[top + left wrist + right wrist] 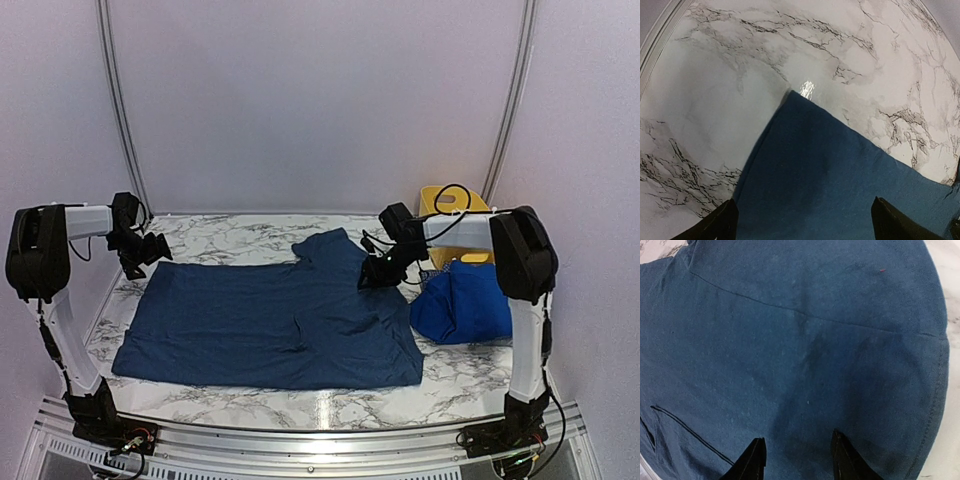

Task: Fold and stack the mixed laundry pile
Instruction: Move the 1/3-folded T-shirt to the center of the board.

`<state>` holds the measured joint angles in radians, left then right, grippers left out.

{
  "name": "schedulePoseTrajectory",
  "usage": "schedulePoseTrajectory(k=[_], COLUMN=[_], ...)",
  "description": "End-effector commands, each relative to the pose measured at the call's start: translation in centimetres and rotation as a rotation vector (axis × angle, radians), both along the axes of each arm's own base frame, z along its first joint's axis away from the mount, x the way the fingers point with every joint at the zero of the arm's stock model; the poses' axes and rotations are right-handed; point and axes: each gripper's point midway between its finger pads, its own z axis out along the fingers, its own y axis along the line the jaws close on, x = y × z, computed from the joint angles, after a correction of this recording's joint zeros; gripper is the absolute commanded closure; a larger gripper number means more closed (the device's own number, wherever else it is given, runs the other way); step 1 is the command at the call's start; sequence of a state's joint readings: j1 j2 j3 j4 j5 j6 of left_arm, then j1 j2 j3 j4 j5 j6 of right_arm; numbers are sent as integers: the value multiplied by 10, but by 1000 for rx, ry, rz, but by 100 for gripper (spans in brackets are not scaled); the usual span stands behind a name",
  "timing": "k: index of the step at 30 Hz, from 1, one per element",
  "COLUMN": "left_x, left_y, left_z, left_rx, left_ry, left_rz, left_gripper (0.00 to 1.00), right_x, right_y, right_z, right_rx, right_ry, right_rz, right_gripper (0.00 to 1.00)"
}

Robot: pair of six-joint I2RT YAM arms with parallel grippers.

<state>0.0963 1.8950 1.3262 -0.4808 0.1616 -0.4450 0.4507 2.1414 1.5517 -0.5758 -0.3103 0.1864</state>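
The dark blue T-shirt lies spread flat mid-table on the marble table, evidently laid out for folding. The royal-blue garment is heaped just beside its right edge. Your left gripper hovers over the far-left corner with fingers wide apart, and your right gripper hovers over the far-right part with fingers partly apart and nothing visibly pinched.

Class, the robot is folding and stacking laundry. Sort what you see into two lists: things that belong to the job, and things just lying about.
Belongs to the job:
- dark blue shirt, spread flat
- royal-blue garment, bunched at the right

Just lying about:
- yellow tub, behind the right arm
- marble table
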Motion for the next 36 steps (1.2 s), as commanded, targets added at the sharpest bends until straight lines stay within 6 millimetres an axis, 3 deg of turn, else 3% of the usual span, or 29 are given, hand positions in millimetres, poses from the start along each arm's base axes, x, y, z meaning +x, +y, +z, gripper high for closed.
schedulePoseTrajectory(k=[1,7,11,16,22,29,36], left_x=[2,7,15,23,26,26,33], left_y=[-4,-6,-8,-8,-8,-9,-7], left_z=[15,16,18,21,18,11,9], left_rx=[-13,-20,-33,-35,-35,-34,-26], left_ry=[-44,-53,-64,-77,-74,-63,-65], left_rz=[-8,-28,-39,-47,-57,-73,-73], left_gripper=[4,4,4,4,4,3,3], right_x=[16,65,104,140,161,169,157], right_y=[-28,6,10,12,7,7,10], right_z=[-12,60,78,53,31,8,-25], right_rx=[-78,63,55,-4,-90,-197,-259], right_ry=[-2,-184,-272,-262,-304,-343,-296], right_rz=[7,43,-18,-83,-135,-121,-88], right_gripper=[55,55,54,54,53,49,50])
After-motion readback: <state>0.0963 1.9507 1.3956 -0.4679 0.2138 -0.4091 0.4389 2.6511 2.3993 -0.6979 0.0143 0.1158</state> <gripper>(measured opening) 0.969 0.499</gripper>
